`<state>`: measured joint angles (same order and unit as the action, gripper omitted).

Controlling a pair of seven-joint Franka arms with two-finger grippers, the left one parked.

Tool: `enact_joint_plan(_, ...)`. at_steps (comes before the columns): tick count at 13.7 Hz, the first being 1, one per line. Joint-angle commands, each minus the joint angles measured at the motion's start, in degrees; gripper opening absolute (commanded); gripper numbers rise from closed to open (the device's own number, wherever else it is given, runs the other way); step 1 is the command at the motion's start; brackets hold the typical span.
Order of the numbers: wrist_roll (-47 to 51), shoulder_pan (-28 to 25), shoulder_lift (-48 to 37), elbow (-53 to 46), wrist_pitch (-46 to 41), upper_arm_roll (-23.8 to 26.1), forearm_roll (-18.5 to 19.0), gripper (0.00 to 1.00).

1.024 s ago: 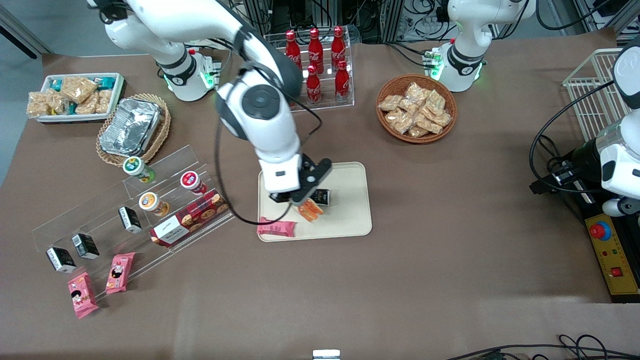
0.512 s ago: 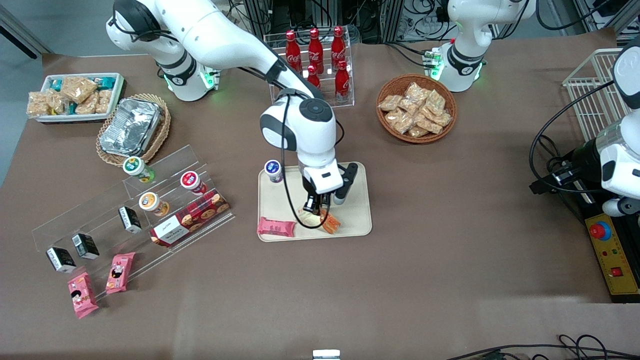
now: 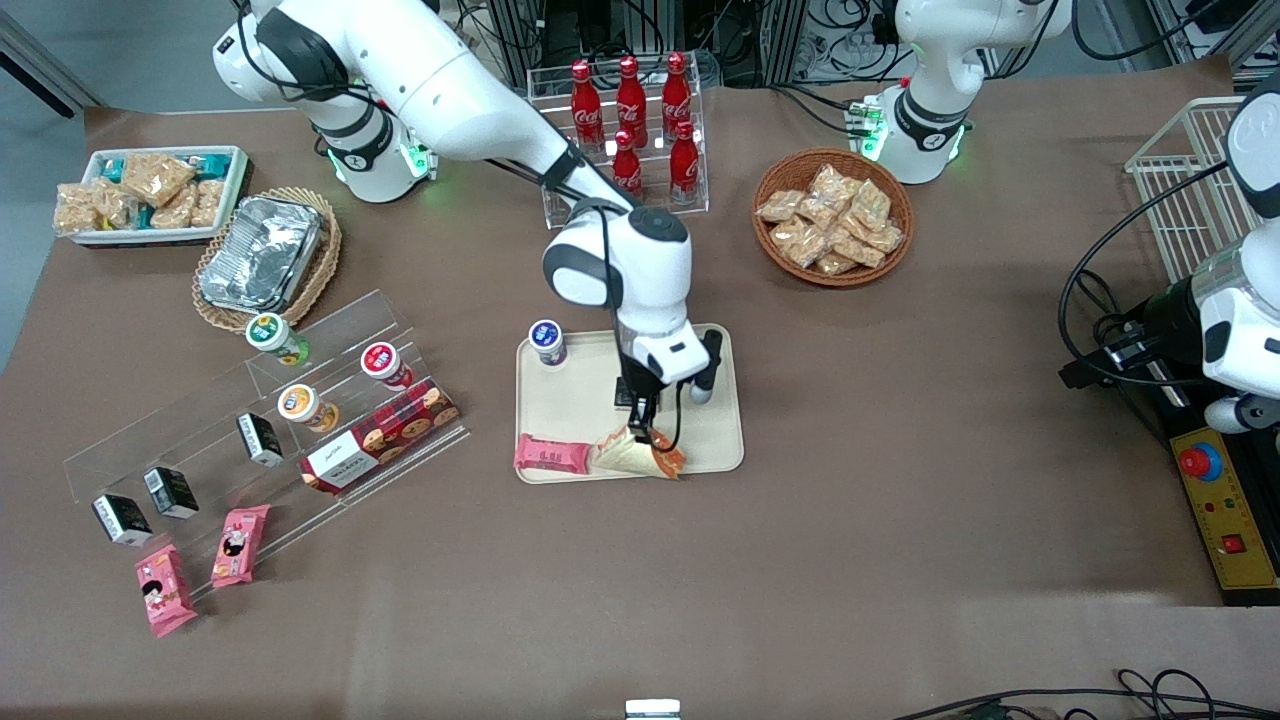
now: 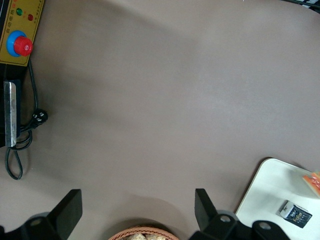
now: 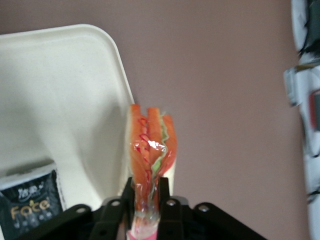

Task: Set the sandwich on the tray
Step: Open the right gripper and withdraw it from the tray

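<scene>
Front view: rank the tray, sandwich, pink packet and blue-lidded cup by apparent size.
1. tray
2. sandwich, pinched in the claw at the tray's near edge
3. pink packet; close to the sandwich, so unsure
4. blue-lidded cup

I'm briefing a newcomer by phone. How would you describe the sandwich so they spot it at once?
Find the cream tray mid-table. At its edge nearest the front camera, the tool is shut on the sandwich. It's a pale triangular wedge with an orange-red edge, unlike the flat pink packet beside it.
</scene>
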<state>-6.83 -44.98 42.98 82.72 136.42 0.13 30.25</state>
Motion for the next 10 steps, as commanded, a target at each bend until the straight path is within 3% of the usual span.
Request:
enact_joint_plan(1,1.3,0.6,0.4,-0.8,0.9,-0.2,-7.7,1.0)
enact_joint_plan(7,0.6,4.1,-5.5,0.3,-6.4,-0.3,-26.0,1.0)
enact_joint_plan(8,0.0,5.8,-6.2,0.2,-7.3,-0.1,-27.6,1.0)
enact_joint_plan(10,0.1,6.0,-8.9,0.2,-9.5,-0.4,-27.4,1.0)
